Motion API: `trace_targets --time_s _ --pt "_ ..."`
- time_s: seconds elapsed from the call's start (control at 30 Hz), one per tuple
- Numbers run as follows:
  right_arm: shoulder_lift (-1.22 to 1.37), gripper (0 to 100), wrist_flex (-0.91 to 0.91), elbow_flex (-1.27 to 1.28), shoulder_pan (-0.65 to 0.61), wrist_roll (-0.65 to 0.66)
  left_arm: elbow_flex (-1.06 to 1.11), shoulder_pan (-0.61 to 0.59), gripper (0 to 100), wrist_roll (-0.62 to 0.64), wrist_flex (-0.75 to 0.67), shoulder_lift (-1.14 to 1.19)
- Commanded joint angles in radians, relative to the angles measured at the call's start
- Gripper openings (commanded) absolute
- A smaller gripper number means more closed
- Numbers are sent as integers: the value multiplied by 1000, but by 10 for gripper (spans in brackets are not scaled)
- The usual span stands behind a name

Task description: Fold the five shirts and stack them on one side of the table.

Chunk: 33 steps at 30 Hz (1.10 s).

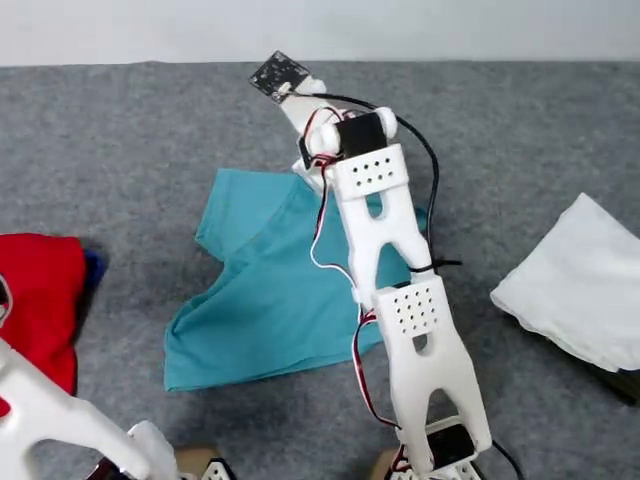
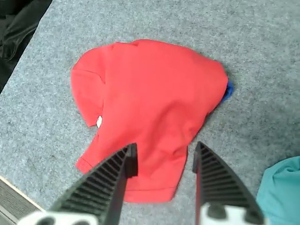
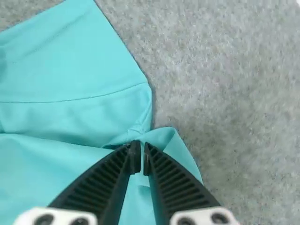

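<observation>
The right arm (image 1: 400, 300) stands closest to the overhead camera. Its white links rise from the near edge of the table (image 1: 520, 150) and run out over the middle. A black cable (image 1: 432, 170) and red and white wires (image 1: 322, 215) follow the links.

Right gripper (image 3: 139, 149): the two black ribbed fingers are drawn together. The tips pinch a small pucker of cloth at the border of the teal shirt (image 3: 61, 93). Grey table surface lies just beside the pinch point.

Teal shirt (image 1: 260, 300): it lies spread in the middle of the table and is partly covered by the right arm. One sleeve points toward the far edge. The bottom hem faces the near edge and the cloth shows several creases.

Left arm (image 1: 50, 410): it comes in at the near left corner.

Left gripper (image 2: 164, 154): the fingers stand apart with nothing between them. They hover over the hem of the red shirt (image 2: 150, 103).

Red shirt (image 1: 35, 290): it lies in a loose, rounded heap at the left edge of the table. A strip of blue cloth (image 2: 228, 90) shows from under the side that faces the teal shirt.

White shirt (image 1: 580, 280): it lies folded at the right edge, well apart from the teal shirt. It rests on a dark item (image 1: 622, 382) that shows at its near corner
</observation>
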Motion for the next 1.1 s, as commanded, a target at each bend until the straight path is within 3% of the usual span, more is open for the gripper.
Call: trace_targets --time_s 0.0,0.2,0.4,0.47,0.67,1.07 --pt "-99 29 42 43 -35 -11 -7 -2 202 -3 17 -26" --pt "-285 29 42 351 -133 -28 -7 -6 202 -3 17 -26" --pt "-421 32 38 635 -321 -92 -2 -32 202 -3 17 -25" --pt "-426 58 38 661 -384 -112 -2 -32 202 -3 17 -25" --pt "-423 267 38 666 -536 -307 -4 -32 202 -3 17 -25" --pt "-295 274 36 661 -739 -474 -7 -175 202 35 15 -25"
